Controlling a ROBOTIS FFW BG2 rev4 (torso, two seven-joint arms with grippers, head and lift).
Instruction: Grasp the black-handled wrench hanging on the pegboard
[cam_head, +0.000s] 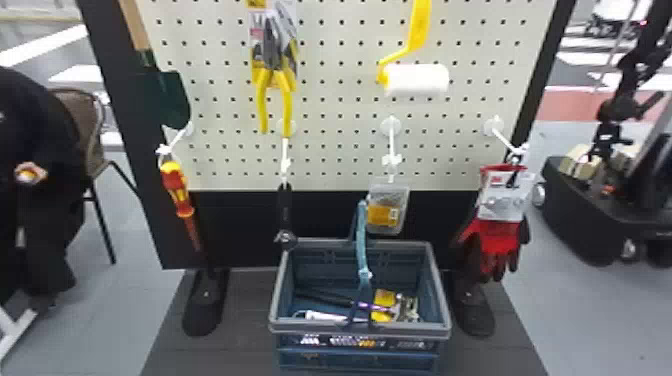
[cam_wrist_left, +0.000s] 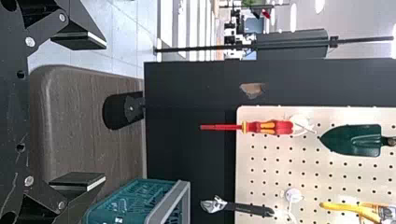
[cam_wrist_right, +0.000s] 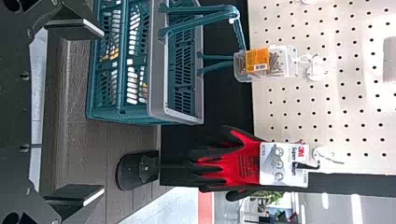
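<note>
One wrench (cam_wrist_left: 246, 209) ahead of part-open left gripper (cam_wrist_left: 100, 111)

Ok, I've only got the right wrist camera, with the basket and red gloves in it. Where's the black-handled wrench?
Observer: The wrench hangs head-down from a white hook, under the yellow pliers, by the basket's left rear corner.
Operator: What's to its left?
Observer: A red and yellow screwdriver, on the next hook.
Operator: And the left pincer?
Observer: The left pincer is open and empty, well back from the pegboard.
</note>
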